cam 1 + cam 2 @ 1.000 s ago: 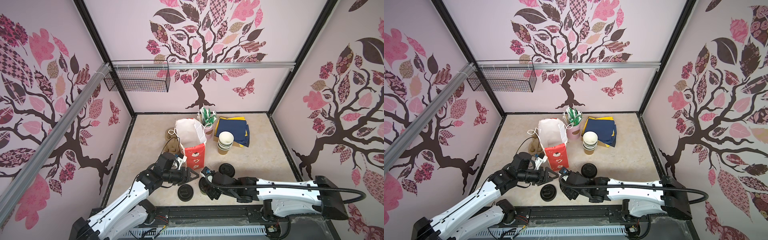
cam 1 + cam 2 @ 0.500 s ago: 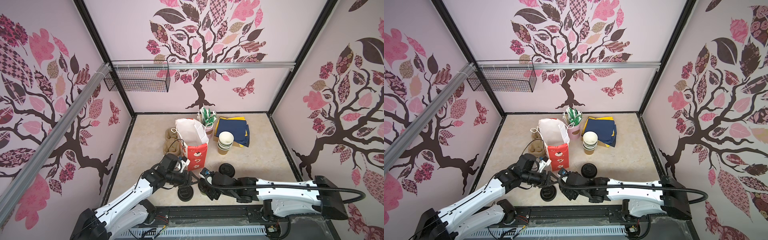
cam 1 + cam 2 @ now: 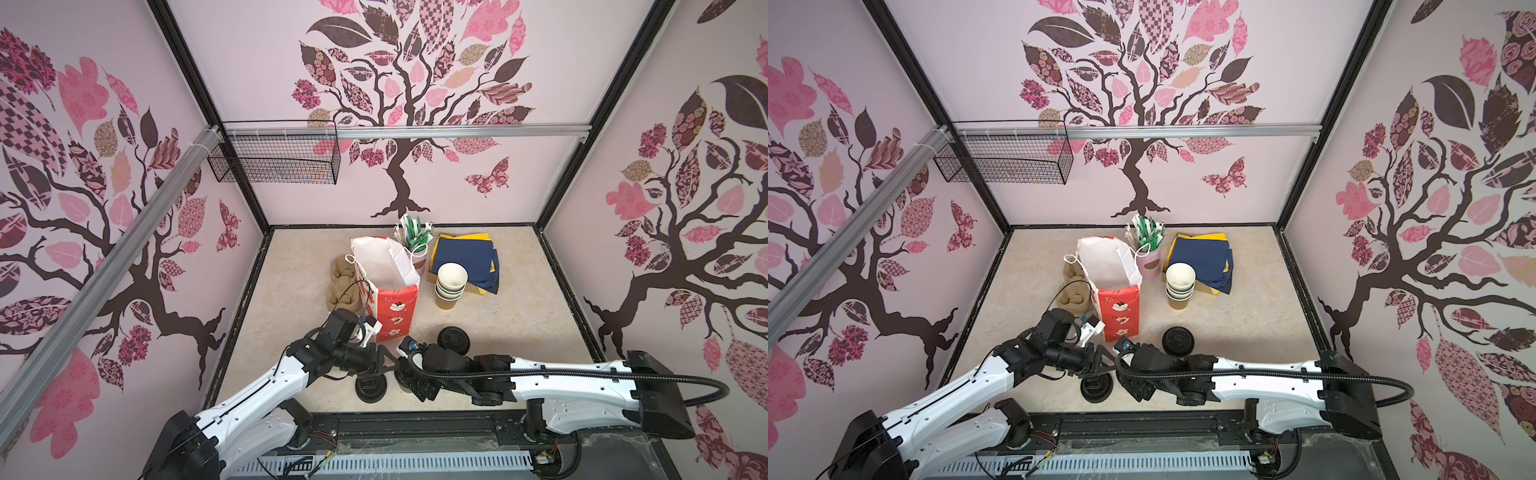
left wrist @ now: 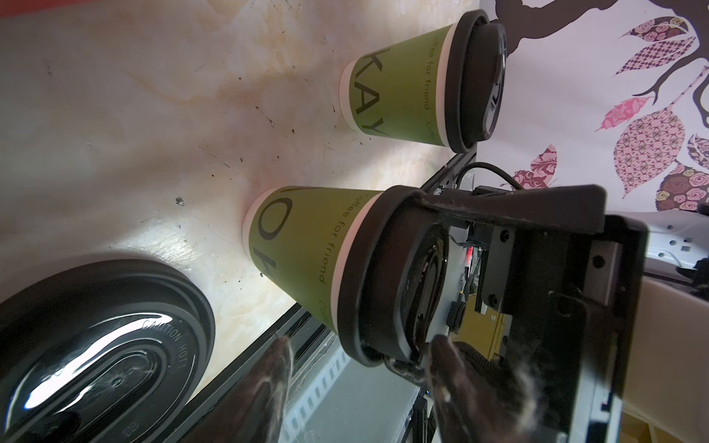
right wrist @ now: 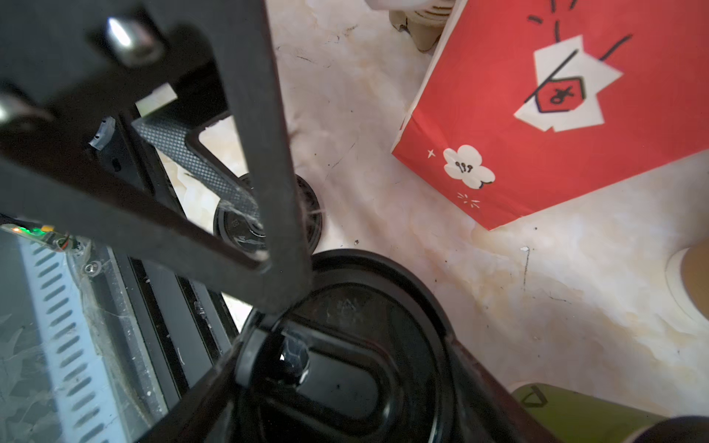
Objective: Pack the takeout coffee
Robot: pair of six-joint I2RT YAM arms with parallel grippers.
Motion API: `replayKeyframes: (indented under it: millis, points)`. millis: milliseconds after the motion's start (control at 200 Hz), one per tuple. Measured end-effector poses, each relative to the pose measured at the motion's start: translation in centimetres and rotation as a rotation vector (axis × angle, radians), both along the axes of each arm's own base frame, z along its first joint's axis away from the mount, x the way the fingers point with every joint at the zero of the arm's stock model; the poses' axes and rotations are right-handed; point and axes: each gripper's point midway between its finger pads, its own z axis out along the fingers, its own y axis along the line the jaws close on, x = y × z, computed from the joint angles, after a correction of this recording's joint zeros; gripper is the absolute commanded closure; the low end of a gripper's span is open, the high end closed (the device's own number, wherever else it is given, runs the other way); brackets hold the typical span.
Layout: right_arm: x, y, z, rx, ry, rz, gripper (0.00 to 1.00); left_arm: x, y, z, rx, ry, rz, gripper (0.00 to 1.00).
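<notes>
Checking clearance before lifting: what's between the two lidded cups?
Nothing; in the left wrist view only bare table separates the near cup from the far cup.

Bright, even light; wide-angle warp, blurred wrist foregrounds.

Loose lid (image 4: 103, 345) just beside nearer cup (image 4: 299, 249)

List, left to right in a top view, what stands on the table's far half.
Pulp cup carrier → red-and-white paper bag → stack of empty cups. Straw cup and napkins overlap neighbours; omitted.
</notes>
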Motion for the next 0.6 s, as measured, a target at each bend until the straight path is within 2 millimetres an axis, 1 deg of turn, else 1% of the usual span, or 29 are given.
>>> replayKeyframes:
  millis: [100,180,385,480,600]
  points:
    - [0.02,0.10,0.05,0.005,-0.001,0.000,0.20,-0.16,0.06,-0.46,0.006,0.011,-0.003,0.38]
    - [0.04,0.20,0.11,0.010,0.000,-0.002,0.15,-0.33,0.15,-0.78,0.011,0.021,-0.006,0.38]
    - [-0.01,0.22,0.15,0.013,0.005,-0.002,0.06,-0.36,0.19,-0.82,0.014,0.015,-0.011,0.37]
    - [-0.05,0.09,0.09,0.008,0.006,-0.002,0.01,-0.34,0.20,-0.84,0.015,0.009,-0.013,0.37]
    - [-0.02,-0.13,0.00,-0.001,0.005,-0.006,0.00,-0.34,0.21,-0.84,0.015,0.004,-0.017,0.37]
